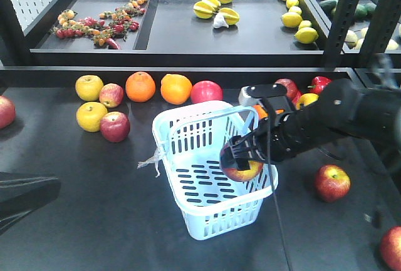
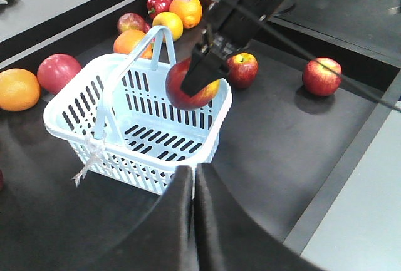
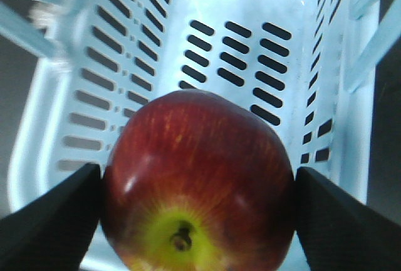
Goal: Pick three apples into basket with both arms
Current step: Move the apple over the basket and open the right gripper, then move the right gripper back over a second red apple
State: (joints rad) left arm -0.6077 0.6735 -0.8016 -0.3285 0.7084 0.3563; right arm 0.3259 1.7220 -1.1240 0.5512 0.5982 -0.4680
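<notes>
So far, my right tool (image 1: pixel 242 160) grips the first apple (image 1: pixel 245 173) above the empty basket (image 1: pixel 216 216), leaving two more to fetch.

End effector (image 3: pixel 199 202) grips red apple (image 3: pixel 197 183) above basket (image 3: pixel 188 14).

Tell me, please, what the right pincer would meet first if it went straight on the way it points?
Probably the slotted floor of the basket: the right pincer, shut on an apple, points down into it, and nothing lies beneath. Depth is unclear.
</notes>
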